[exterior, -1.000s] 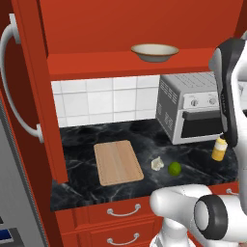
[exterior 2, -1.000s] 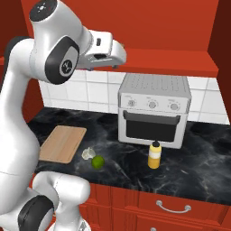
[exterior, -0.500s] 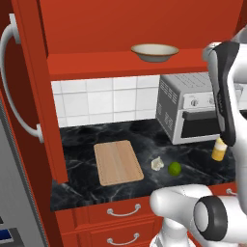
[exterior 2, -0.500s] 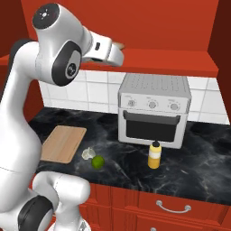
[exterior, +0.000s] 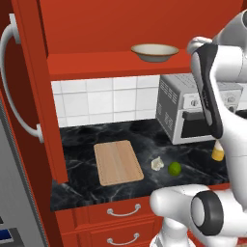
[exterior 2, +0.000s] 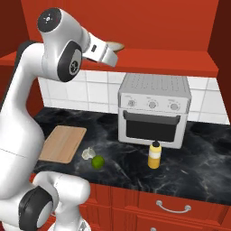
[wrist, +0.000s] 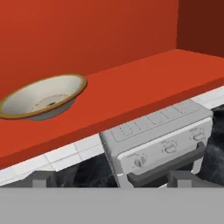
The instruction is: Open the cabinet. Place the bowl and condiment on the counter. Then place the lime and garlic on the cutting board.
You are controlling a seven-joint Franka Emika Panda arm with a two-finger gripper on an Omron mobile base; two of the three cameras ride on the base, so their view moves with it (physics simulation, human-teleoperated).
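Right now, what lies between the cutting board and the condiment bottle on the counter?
In the right base view, the garlic and lime lie between cutting board and condiment bottle.

Surface and material notes, kitchen scene

The cabinet [exterior: 111, 29] is showing smooth, matt red-orange painted wood, with a long curved handle [exterior: 14, 91] looking like satin silver metal. The bowl [wrist: 43, 96] is reading as glazed cream ceramic with a tan rim, faintly glossy. The counter [exterior: 82, 140] is presenting as polished black marble with white veining. The cutting board [exterior: 117, 162] is showing light, matt wood grain. The toaster oven [exterior 2: 153, 108] is appearing as brushed grey metal with a dark glass door. The condiment [exterior 2: 154, 154] is looking like smooth yellow plastic. The backsplash tiles [exterior: 101, 101] are looking glossy white. The lime [exterior: 174, 168] is appearing smooth green, the garlic [exterior: 157, 164] dull and lumpy.
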